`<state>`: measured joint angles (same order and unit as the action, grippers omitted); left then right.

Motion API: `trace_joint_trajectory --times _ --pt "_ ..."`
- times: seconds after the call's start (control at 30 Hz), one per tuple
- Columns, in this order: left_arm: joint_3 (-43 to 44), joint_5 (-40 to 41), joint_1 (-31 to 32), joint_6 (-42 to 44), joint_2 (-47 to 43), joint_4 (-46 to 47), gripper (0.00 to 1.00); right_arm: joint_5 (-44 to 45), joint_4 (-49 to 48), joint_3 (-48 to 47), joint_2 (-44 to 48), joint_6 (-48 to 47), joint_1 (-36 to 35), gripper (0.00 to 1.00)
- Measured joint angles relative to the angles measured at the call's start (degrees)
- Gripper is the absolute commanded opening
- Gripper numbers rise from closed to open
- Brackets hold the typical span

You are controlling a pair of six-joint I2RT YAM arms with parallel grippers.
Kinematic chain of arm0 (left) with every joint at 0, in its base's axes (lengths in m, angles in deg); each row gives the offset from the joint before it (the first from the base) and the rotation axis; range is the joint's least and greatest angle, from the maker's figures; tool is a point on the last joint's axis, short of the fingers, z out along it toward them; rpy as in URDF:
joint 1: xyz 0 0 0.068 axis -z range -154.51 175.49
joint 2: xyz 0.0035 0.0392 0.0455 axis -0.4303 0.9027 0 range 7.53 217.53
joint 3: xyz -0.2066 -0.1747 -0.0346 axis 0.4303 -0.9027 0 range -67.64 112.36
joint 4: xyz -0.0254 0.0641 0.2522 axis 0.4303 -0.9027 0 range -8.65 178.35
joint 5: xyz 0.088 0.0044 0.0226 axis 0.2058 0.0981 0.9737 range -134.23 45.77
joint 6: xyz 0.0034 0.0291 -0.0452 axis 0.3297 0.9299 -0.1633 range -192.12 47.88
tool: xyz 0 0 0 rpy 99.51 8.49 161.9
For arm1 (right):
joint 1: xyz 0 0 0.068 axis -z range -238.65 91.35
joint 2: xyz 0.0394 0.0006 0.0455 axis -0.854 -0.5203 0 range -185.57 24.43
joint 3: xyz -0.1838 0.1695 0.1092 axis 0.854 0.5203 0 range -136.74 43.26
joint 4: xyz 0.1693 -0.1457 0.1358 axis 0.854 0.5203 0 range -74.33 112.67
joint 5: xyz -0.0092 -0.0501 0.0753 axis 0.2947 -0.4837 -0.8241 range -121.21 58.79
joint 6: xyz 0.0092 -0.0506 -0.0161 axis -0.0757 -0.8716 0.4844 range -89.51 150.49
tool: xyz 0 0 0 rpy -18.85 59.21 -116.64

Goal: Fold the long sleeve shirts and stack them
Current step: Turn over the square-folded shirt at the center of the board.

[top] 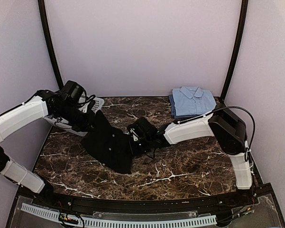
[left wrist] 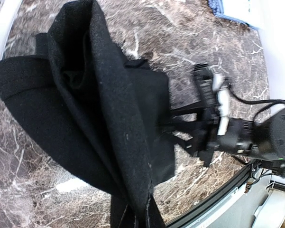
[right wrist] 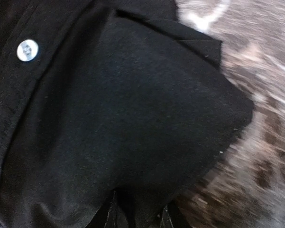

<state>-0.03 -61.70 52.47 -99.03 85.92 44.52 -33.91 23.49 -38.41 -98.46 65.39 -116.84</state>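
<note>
- Dark marble table (top: 189,166): it carries everything, with plain pale walls around it.
- Black shirt (top: 109,145): left of the table's middle, crumpled. Its upper corner is lifted off the marble and the lower part drapes onto it.
- Light blue shirt (top: 193,100): folded, collar up, at the far right corner, well apart from the black one. The right arm lies across the table between them.
- White basket (top: 96,103): at the far left, mostly hidden behind the left arm.
- Left gripper (top: 91,121): pressed together on the black shirt's raised corner, with the cloth hanging from it.
- Right gripper (top: 134,139): at the shirt's right edge, part open, not gripping the cloth.
- White button (right wrist: 27,50): on the shirt's placket, near that gripper.
</note>
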Motion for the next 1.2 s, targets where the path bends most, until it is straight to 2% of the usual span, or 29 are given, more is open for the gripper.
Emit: trace_joint_trajectory --times 0.33,0.53,0.7,0.83,1.1,1.2 --pt "8.4 -2.3 -0.2 3.0 3.1 -0.9 0.0 -12.5 -9.2 -13.8 -12.3 5.9 -1.6 0.39" --pt "8.8 -3.2 -0.5 4.3 4.0 -0.9 0.0 -15.7 -11.1 -15.2 -13.8 8.4 -1.6 0.39" --pt "8.8 -3.0 -0.9 4.7 4.0 -1.0 0.0 -17.2 -15.6 -11.4 -12.7 10.1 -0.6 0.49" --pt "8.8 -1.4 -1.4 5.2 4.0 -1.2 0.0 -18.6 -17.1 -8.4 -10.8 10.3 0.3 0.6" --pt "8.8 3.1 -1.7 6.3 4.0 -2.5 0.0 -18.1 -16.0 -2.0 -5.7 9.7 1.5 0.59" --pt "8.8 4.4 -1.9 6.6 4.0 -2.8 0.0 -16.6 -14.3 1.5 -2.7 9.4 2.2 0.54"
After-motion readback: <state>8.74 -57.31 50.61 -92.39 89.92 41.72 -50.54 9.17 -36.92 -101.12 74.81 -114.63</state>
